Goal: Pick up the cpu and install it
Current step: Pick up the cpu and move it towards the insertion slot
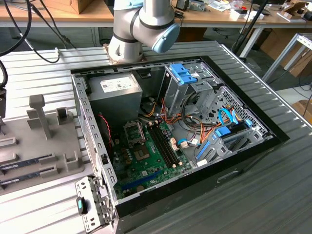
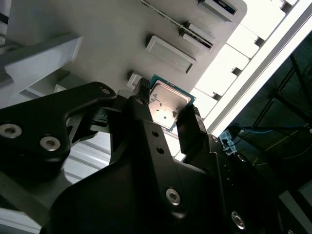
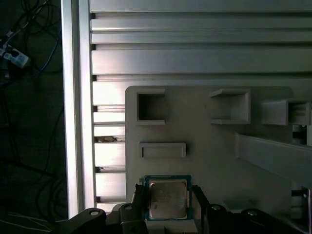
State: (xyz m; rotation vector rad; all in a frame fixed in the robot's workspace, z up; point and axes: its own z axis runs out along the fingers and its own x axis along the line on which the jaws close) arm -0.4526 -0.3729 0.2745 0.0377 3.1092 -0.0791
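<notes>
The cpu (image 3: 168,199) is a small square chip with a silvery top and a thin green rim. It sits at the edge of a grey holder tray (image 3: 204,146), and it is also seen from the second wrist view as the cpu (image 2: 168,100). My gripper (image 3: 168,202) straddles it, with one black finger (image 3: 138,201) pressed to one side and the other finger (image 2: 189,124) to the opposite side. I cannot tell whether the chip has left the tray. In the exterior view the open computer case (image 1: 273,139) shows the green motherboard (image 1: 146,158) and its cpu socket (image 1: 132,131).
The arm's grey and blue elbow (image 1: 146,24) stands behind the case. A grey power-supply box (image 1: 114,92), drive cages (image 1: 195,83) and cable bundles crowd the case. The tray (image 1: 44,141) holds upright posts and dark memory sticks (image 1: 27,163). The ribbed table edge (image 3: 75,122) runs close to the chip.
</notes>
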